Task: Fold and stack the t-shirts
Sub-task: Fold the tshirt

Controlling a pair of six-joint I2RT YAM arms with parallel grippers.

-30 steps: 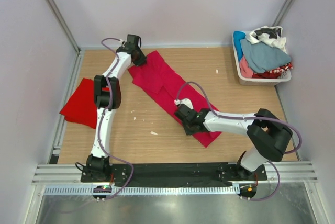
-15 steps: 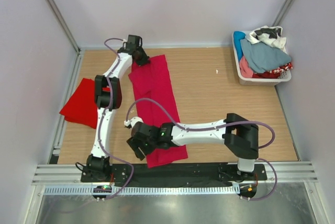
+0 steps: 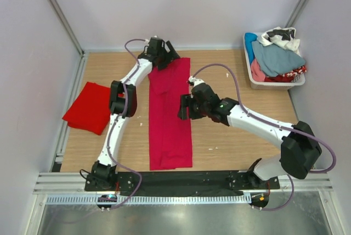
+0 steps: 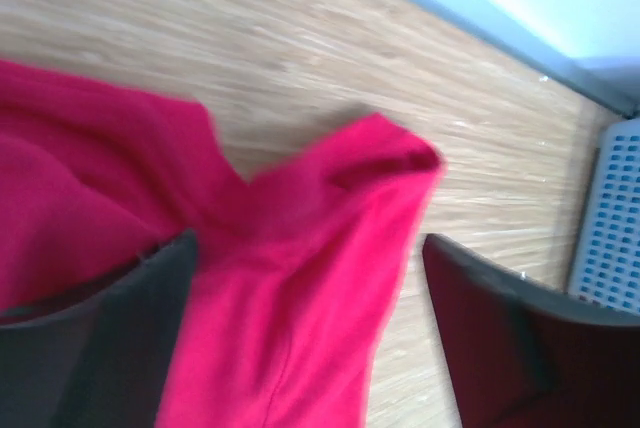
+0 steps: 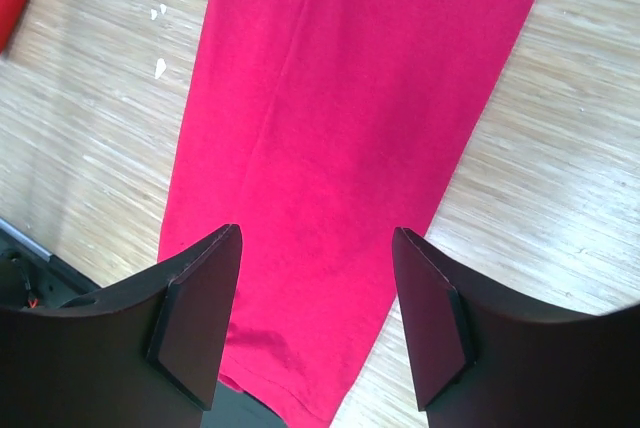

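Observation:
The crimson t-shirt (image 3: 170,119) lies on the table as a long narrow strip, running from the back edge to the front edge. In the left wrist view its far end (image 4: 300,248) is bunched and rumpled. My left gripper (image 3: 171,54) (image 4: 310,333) is open over that far end, with the cloth loose between the spread fingers (image 4: 100,348). My right gripper (image 3: 184,107) (image 5: 315,323) hovers open above the strip's middle, by its right edge, over smooth cloth (image 5: 340,98). The scarlet t-shirt (image 3: 90,107) lies folded at the left.
A white basket (image 3: 251,76) of mixed laundry stands at the back right; its wall (image 4: 610,218) shows in the left wrist view. Aluminium rails (image 3: 60,130) border the table at left and front. Small white specks (image 5: 160,68) dot the wood.
Both grippers opened and let go of the crimson t-shirt, which swung from a diagonal into a straight strip. The right gripper rose from the near end to the strip's middle.

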